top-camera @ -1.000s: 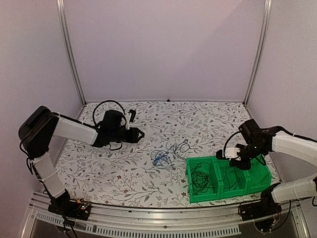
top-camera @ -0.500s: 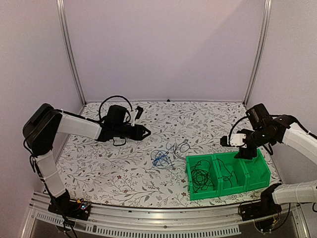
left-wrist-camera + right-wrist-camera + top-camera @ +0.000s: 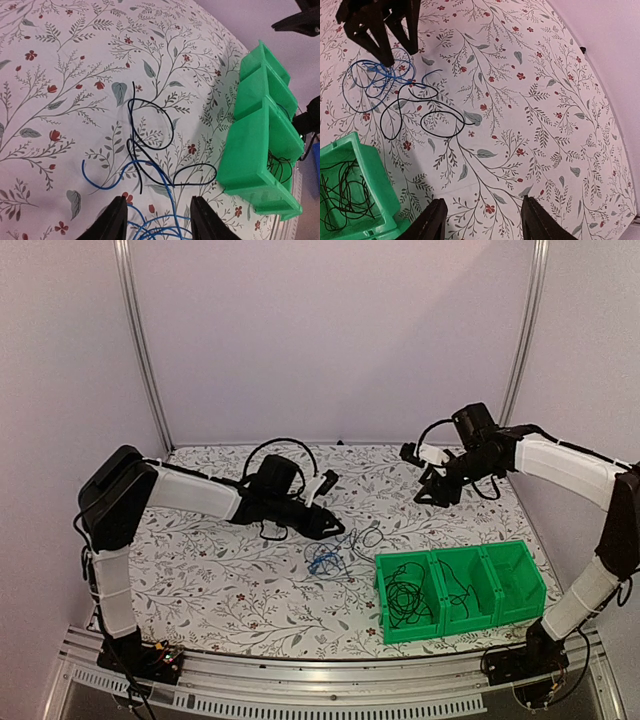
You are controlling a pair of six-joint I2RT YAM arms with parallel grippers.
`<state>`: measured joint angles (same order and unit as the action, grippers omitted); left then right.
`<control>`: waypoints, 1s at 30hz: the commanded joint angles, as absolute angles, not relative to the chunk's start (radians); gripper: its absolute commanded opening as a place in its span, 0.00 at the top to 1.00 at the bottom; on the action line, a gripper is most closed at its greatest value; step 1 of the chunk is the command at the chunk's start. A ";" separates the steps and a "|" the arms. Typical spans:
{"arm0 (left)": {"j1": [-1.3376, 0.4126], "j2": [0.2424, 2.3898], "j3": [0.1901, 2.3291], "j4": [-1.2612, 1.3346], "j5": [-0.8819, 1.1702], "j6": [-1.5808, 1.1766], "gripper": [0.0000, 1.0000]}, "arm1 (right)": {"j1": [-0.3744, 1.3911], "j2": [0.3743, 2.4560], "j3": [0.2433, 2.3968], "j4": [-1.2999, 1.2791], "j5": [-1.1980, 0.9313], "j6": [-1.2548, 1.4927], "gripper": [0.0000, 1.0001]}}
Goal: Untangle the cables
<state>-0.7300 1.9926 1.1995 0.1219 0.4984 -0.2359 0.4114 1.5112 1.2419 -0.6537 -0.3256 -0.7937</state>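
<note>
A bright blue cable (image 3: pixel 323 560) lies coiled mid-table, tangled with a thin black cable (image 3: pixel 362 537) looping just right of it. Both show in the left wrist view, blue (image 3: pixel 165 200) and black (image 3: pixel 150 125), and in the right wrist view, blue (image 3: pixel 372 82) and black (image 3: pixel 432 117). My left gripper (image 3: pixel 330 528) is open, low over the table just left of the tangle, with the blue coil between its fingers (image 3: pixel 116 220). My right gripper (image 3: pixel 428 492) is open and empty, raised over the back right of the table. More black cable (image 3: pixel 403 602) lies coiled in the green bin.
A green bin (image 3: pixel 460 625) with three compartments stands at the front right, also in the left wrist view (image 3: pixel 260 150) and the right wrist view (image 3: pixel 340 155). Its middle compartment holds another thin black wire (image 3: pixel 455 595). Metal frame posts stand at the back corners.
My left gripper has moved right across the table to the blue coil. My right gripper has lifted from over the green bin and swung back and left.
</note>
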 commanded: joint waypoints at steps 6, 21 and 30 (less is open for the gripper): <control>-0.737 1.985 1.186 0.097 0.457 -0.308 0.57 | 0.415 1.876 1.459 -0.577 -0.532 -0.423 0.49; -0.743 1.941 1.100 0.137 0.414 -0.347 0.57 | 0.433 2.177 1.625 -0.669 -0.621 -0.292 0.48; -0.746 1.939 1.094 0.135 0.413 -0.357 0.57 | 0.433 2.233 1.625 -0.678 -0.666 -0.287 0.57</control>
<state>-0.7353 1.9732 1.1076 0.1184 0.4225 -0.3489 0.4267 2.1902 1.5978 -0.6643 -0.6197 -0.2947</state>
